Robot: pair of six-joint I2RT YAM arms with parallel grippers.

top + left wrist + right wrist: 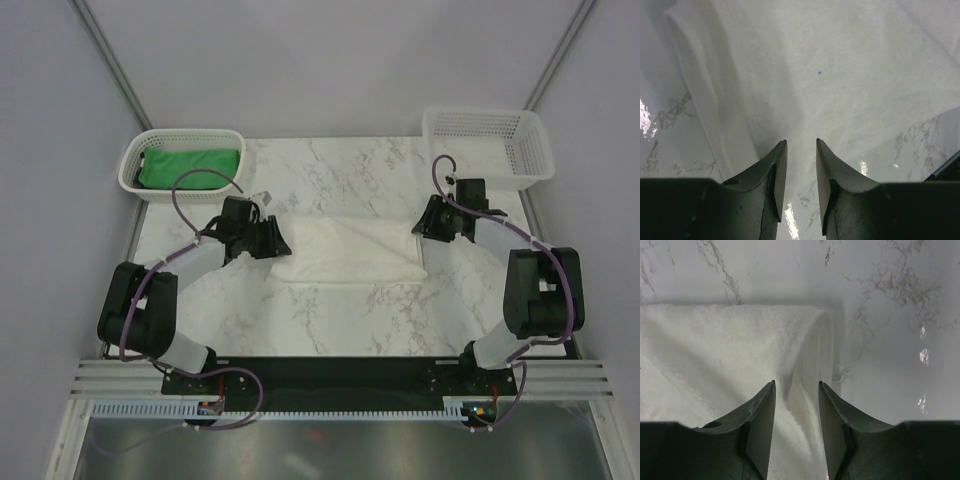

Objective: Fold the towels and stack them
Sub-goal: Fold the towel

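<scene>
Left fingers (774, 172) and right fingers (762, 412) hang slightly spread, seemingly just above the white towel (345, 252).

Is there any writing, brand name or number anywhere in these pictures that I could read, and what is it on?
No text is readable in any view.
Small pale part on the left gripper: too small to read.
Coloured parts at the arm bases: too small to tell whether they carry print.
Dark speck on the towel, left wrist view: a spot, not a letter.
</scene>
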